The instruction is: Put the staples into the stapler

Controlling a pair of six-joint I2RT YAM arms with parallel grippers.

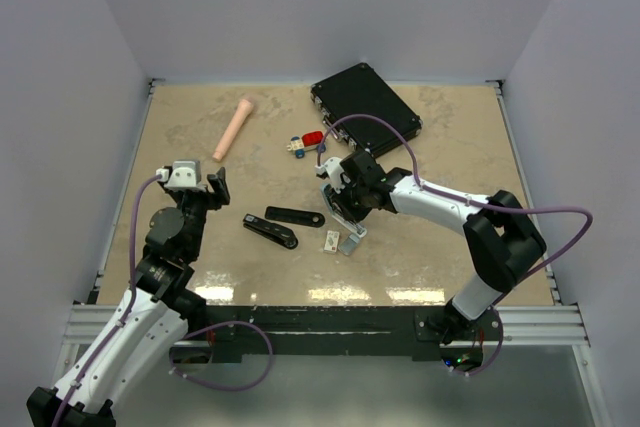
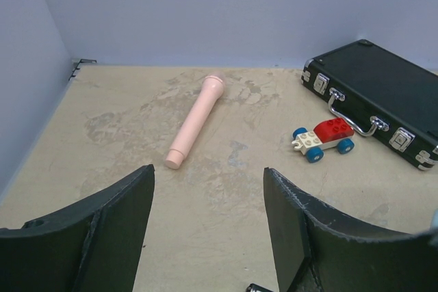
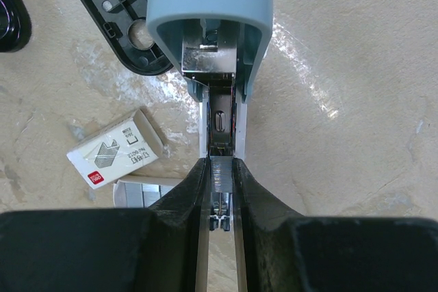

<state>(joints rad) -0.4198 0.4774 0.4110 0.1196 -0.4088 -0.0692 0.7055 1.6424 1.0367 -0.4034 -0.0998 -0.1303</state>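
In the right wrist view, my right gripper (image 3: 220,169) is shut on a short silvery strip of staples (image 3: 220,177). It holds the strip in line with the open metal channel (image 3: 220,120) of the blue-grey stapler (image 3: 209,5), at the channel's near end. The stapler's lid is swung open, away from me. In the top view the right gripper (image 1: 340,209) points down at mid-table and hides most of the stapler. My left gripper (image 2: 209,189) is open and empty, held above the table's left side (image 1: 215,187).
A small white staple box (image 3: 116,148) and an open tray of staples (image 3: 140,193) lie just left of the stapler. Black plastic pieces (image 1: 280,224) lie further left. A pink cylinder (image 2: 196,120), a toy car (image 2: 324,138) and a black case (image 2: 380,97) lie further back.
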